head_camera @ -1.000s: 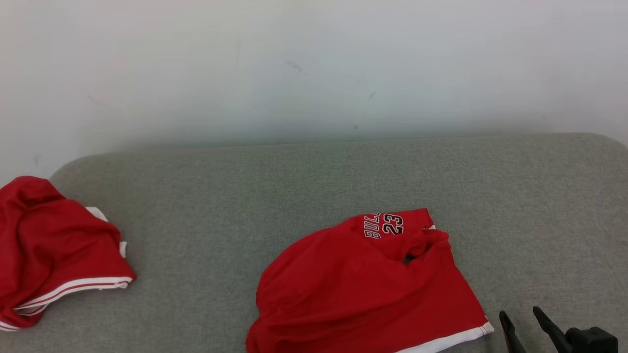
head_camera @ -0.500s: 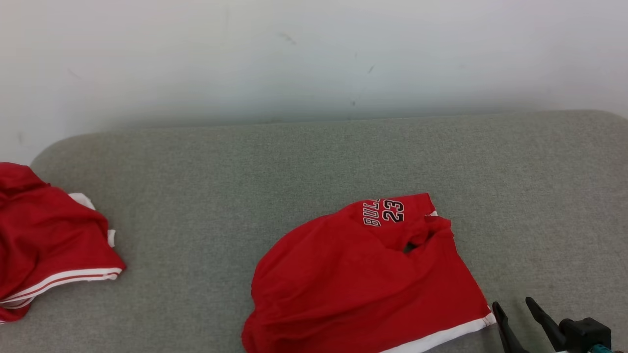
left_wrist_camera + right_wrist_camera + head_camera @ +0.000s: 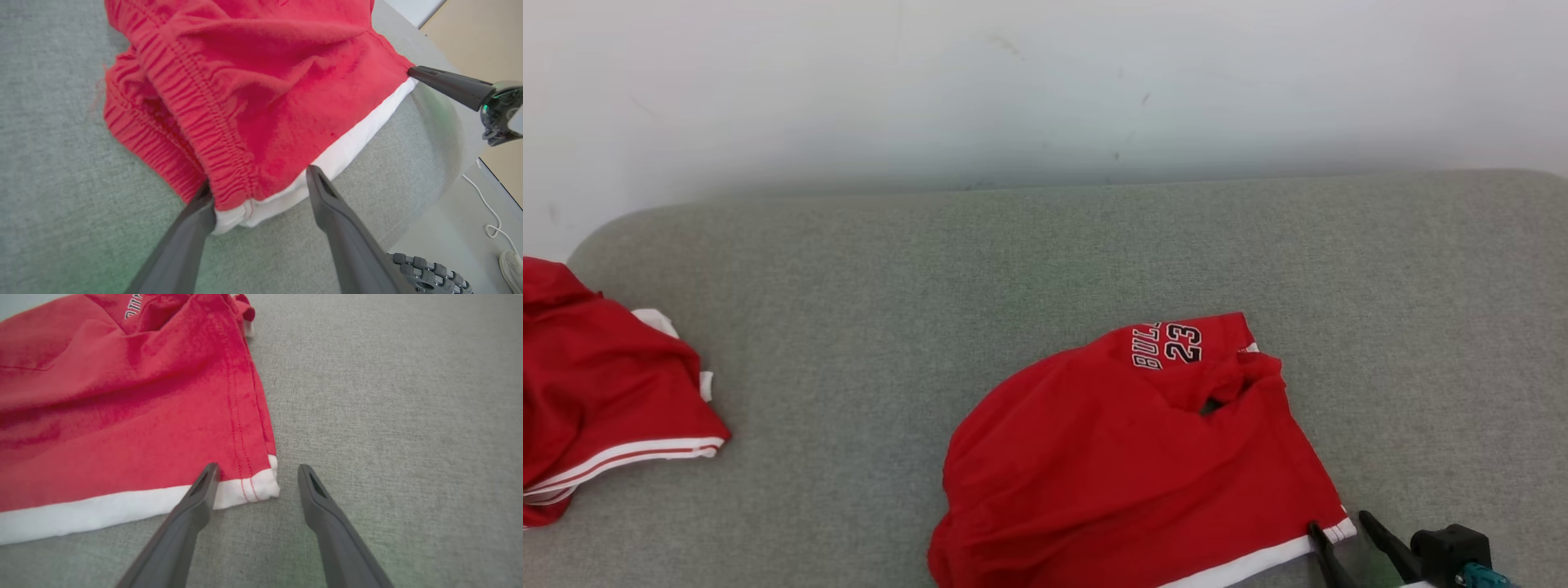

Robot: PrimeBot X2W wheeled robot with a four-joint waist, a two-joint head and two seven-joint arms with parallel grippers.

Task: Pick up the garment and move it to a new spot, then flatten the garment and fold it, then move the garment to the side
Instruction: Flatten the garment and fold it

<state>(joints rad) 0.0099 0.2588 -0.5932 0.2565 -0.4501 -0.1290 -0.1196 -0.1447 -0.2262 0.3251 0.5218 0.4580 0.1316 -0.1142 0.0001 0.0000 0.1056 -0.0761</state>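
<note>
Soft even light, slight blur

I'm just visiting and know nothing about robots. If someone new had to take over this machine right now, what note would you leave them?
Left gripper: open, straddling a corner of the red shorts, where the elastic waistband meets the white hem.
Right gripper: open, fingers either side of the hem's other corner; nothing gripped.
Things: the red shorts lie crumpled on the grey cushion, near its front edge. A second red garment lies at the far left.
Done: both grippers lined up on the corners.
Left: close, lift, move the shorts, flatten, fold, set aside.
</note>
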